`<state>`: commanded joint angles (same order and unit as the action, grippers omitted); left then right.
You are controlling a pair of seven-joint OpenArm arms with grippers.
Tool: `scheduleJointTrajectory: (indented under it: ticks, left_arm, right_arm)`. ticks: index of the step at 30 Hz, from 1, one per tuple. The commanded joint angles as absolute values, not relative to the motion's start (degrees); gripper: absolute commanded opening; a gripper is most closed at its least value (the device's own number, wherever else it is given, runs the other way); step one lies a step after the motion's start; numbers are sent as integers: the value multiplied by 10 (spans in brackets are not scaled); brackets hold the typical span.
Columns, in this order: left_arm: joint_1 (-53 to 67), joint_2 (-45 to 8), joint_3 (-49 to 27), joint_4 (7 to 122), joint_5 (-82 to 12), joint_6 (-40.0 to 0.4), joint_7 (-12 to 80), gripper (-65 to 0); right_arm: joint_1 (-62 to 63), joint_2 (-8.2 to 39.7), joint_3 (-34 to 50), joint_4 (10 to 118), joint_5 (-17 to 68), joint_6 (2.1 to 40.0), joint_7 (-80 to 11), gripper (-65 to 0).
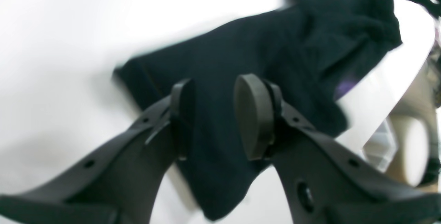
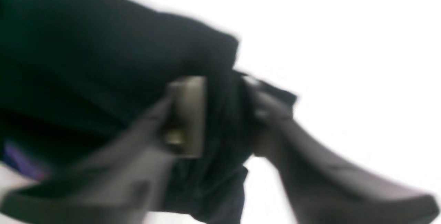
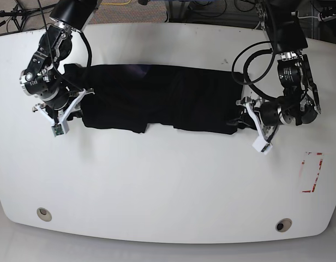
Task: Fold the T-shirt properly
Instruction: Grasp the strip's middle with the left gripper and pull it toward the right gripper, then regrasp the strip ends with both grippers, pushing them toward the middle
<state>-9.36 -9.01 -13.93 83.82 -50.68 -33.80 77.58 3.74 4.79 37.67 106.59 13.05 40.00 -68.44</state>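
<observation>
Bright, overexposed — blurred wrist views

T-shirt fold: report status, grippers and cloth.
Left gripper open over one end of the T-shirt. Right gripper open at its other end. Shirt a long band across the table. Nothing in the way.

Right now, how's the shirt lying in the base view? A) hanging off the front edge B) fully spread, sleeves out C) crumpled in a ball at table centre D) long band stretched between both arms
D: the shirt lies as a long dark band between the right gripper and the left gripper.
</observation>
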Motion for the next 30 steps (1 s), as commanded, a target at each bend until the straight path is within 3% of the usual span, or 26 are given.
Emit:
scheduleJointTrajectory:
  ticks: [3,5,11,20,30]
  left_arm:
    - [-92,-102,-139,805,-507,-338,755,-454]
    - [-88,-106,-139,785,-507,-338,743,-454]
    - [-71,-107,-138,775,-489,-338,720,-454]
    - [-71,-102,-138,775,-378,-342,720,-454]
    - [-71,-106,-138,775,-375,-342,721,-454]
  right_arm:
    - [61,44,426,1061,164,400,-715,-122]
    - [74,44,466,1050,204,400,-744,-98]
    - [87,60,563,998,318,400,-800,-97]
    - [64,98,606,849,413,400,-792,-97]
    - [48,107,604,796,422,400,-781,-97]
